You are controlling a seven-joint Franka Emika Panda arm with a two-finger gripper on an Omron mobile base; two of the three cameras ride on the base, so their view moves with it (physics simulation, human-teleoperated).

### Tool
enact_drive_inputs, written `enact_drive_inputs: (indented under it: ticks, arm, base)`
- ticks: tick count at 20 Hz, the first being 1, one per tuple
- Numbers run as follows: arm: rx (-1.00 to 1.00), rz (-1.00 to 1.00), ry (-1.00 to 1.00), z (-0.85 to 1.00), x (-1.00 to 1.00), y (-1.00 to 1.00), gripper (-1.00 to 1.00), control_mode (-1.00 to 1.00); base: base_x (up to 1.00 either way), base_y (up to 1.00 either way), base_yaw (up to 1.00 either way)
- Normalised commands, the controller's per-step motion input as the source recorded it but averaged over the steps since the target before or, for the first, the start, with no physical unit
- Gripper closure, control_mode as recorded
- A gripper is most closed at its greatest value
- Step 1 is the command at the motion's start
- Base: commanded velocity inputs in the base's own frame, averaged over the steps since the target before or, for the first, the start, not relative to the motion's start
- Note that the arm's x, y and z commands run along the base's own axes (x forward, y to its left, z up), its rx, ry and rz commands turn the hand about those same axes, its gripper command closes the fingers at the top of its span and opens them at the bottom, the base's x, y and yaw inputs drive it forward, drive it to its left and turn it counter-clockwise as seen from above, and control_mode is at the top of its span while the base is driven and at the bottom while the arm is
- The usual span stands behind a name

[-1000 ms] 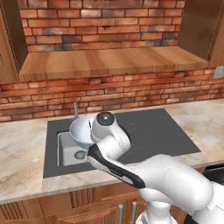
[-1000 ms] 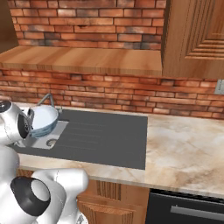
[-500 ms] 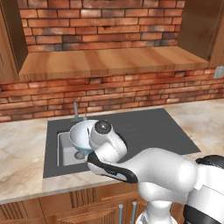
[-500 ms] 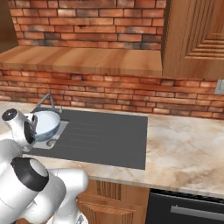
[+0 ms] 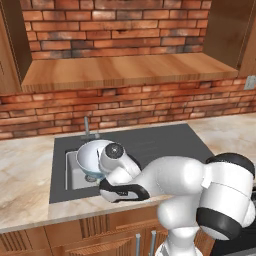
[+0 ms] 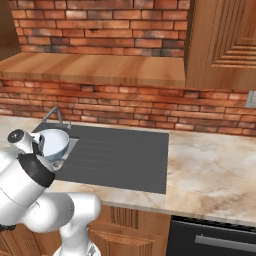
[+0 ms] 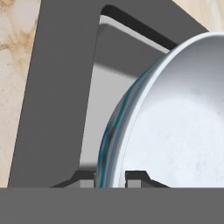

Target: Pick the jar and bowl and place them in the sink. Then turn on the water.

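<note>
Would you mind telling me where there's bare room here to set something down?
The dark ribbed drainboard right of the sink lies bare, as does the marble counter beyond it. It's crowded over the sink, where the pincer grips the bowl by its rim, beside the faucet.

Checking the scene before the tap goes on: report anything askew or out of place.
The bowl is tilted, not resting flat: the gripper pinches its rim, one fingertip on each side of the wall, and holds it over the sink. No water runs from the faucet. Nothing looks spilled or damaged.
</note>
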Motion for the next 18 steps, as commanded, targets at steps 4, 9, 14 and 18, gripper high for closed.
enact_drive_inputs:
  ticks: [4,9,14,18]
  arm:
    - [0.0,0.0,0.0,-0.1,0.34,0.18,1.0,-1.0]
    - [0.0,0.0,0.01,-0.08,0.31,0.23,1.0,-1.0]
    - [0.0,0.0,0.01,-0.08,0.33,0.29,1.0,-1.0]
    - [0.0,0.0,0.0,-0.09,0.35,0.26,1.0,-1.0]
  base:
    - [0.0,0.0,0.0]
    - [0.0,0.0,0.0]
    - [0.0,0.0,0.0]
    - [0.0,0.0,0.0]
